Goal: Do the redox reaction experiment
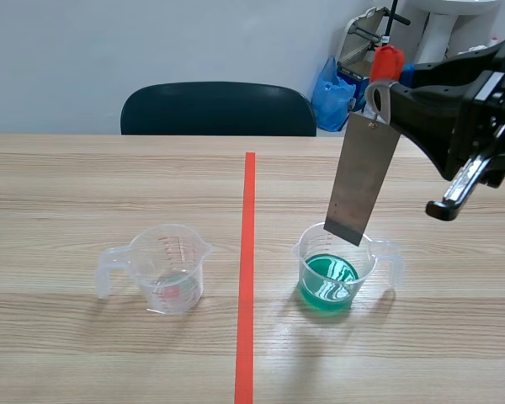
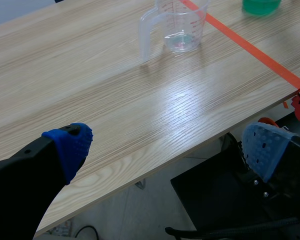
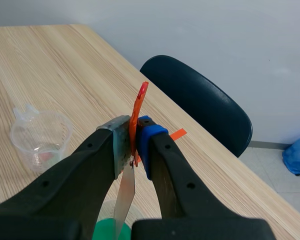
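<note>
My right tool [image 1: 385, 94] pinches a flat grey metal strip [image 1: 362, 181] in the scene view. The strip hangs tilted, with its low end at the rim of the clear plastic cup of green liquid [image 1: 332, 273]. In the left wrist view, my left tool [image 2: 167, 150] is spread wide, holding nothing, past the wooden counter [image 2: 90, 90] edge. In the right wrist view, the strip points down at the green.

Open worktop [image 1: 67, 353] separates the clear measuring cup [image 1: 164, 269] from the green-filled cup [image 1: 341, 273], whose mouth a hanging metal strip [image 1: 364, 177] blocks
</note>
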`<state>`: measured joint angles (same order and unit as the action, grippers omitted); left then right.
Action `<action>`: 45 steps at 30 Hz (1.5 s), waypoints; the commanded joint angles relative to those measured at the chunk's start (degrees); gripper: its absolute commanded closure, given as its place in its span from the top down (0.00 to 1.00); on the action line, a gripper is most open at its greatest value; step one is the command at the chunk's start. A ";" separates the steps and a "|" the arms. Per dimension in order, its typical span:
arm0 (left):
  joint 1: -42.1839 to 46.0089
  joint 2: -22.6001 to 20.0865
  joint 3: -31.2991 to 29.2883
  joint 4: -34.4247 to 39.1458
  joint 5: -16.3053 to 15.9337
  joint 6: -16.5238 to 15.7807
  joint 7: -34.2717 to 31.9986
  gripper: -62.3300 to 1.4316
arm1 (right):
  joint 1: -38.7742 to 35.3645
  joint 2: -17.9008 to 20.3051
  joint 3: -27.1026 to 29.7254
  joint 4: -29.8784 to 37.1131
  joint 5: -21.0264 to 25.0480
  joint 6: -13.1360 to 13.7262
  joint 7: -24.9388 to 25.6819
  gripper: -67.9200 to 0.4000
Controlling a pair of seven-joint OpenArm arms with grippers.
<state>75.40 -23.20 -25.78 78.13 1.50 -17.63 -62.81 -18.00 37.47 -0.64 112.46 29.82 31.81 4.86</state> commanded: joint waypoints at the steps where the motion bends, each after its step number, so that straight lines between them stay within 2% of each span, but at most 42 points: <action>1: 0.04 0.00 0.15 0.42 -0.39 -0.09 -0.83 1.00 | 0.52 0.28 0.70 0.85 0.44 -0.24 1.05 0.02; 29: 0.04 -0.31 0.15 0.42 -0.42 -0.09 -2.14 1.00 | 0.52 0.28 0.70 0.85 0.44 -0.24 1.07 0.02; 32: 0.04 -1.51 0.15 0.42 -1.03 -1.46 -1.97 1.00 | 0.52 0.28 0.70 0.85 0.44 -0.24 1.07 0.02; 33: 0.04 -1.92 0.15 0.42 -1.25 -2.32 -1.92 0.96 | 0.52 0.28 0.70 0.85 0.44 -0.24 1.05 0.02; 37: -1.66 -5.29 0.15 0.42 -2.14 -4.42 -1.18 0.51 | 0.52 0.28 0.70 0.85 0.44 -0.22 1.05 0.02; 40: -5.97 -8.52 0.15 0.42 -2.14 -7.23 0.72 0.24 | 0.52 0.28 0.70 0.85 0.44 -0.22 1.05 0.02; 42: -10.10 -10.93 0.50 0.42 -2.62 -10.86 2.51 0.11 | 0.52 0.28 0.70 0.85 0.44 -0.22 1.05 0.02; 45: -18.27 -14.97 3.74 0.42 -5.79 -14.51 8.17 0.06 | 0.52 0.28 0.70 0.85 0.44 -0.22 1.05 0.02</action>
<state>59.29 -37.32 -23.57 78.08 -3.44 -31.75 -54.85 -18.00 37.47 -0.64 112.46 29.82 31.79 5.02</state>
